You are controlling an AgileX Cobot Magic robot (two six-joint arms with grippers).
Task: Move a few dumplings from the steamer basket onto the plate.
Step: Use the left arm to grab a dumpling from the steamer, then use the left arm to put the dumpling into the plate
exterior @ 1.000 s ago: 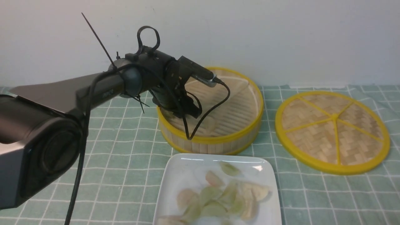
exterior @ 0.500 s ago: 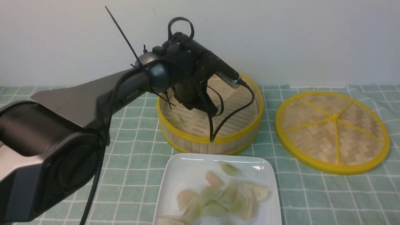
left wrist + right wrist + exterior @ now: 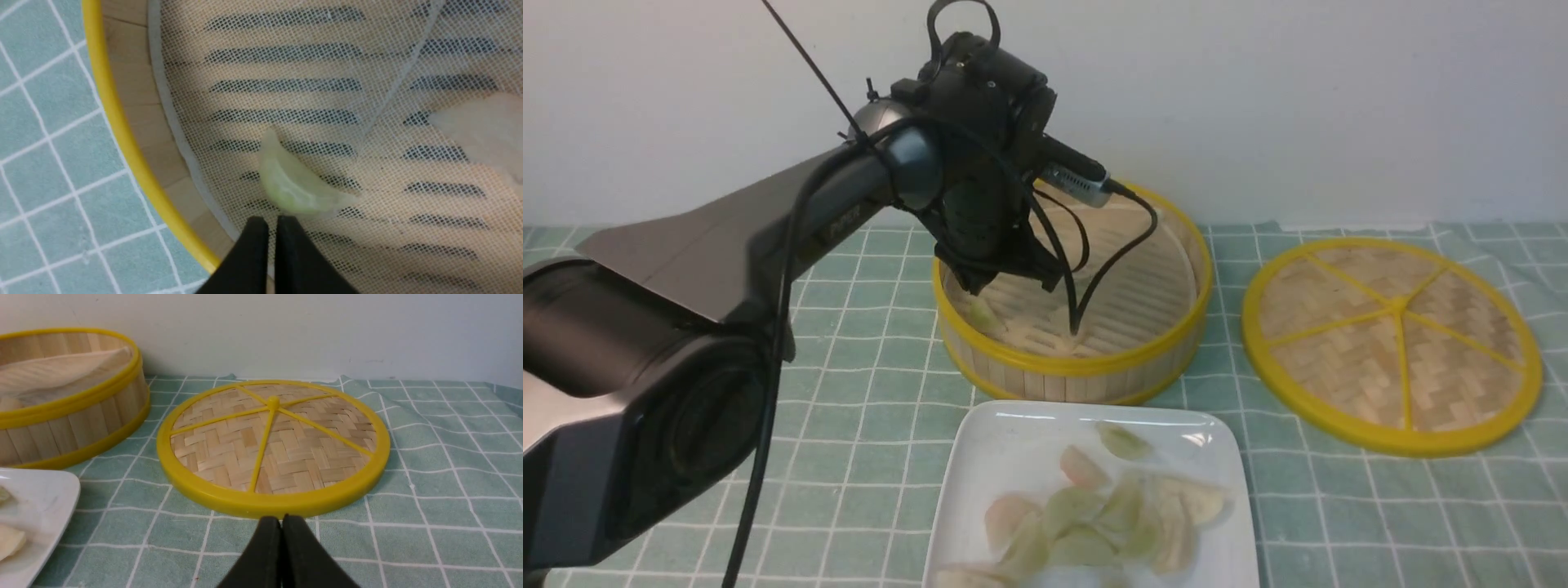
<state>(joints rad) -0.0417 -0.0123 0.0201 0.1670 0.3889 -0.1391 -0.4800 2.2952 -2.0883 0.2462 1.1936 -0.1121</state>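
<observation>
Left arm lifts and swings toward basket's (image 3: 122, 134) left wall. Left pincer (image 3: 267, 222) now pressed together, empty. Green dumpling (image 3: 292, 185) lies loose on liner, just beside tips; grab likely missed. Plate (image 3: 1013, 425) already holds several.

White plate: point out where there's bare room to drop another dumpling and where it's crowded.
Free: the far-left quarter of the glossy white squarish plate, between its rim and the pile of pale crescent dumplings; a patch between the lone green dumpling by the far rim and the far-right corner. Crowded: middle and right, where dumplings overlap.
</observation>
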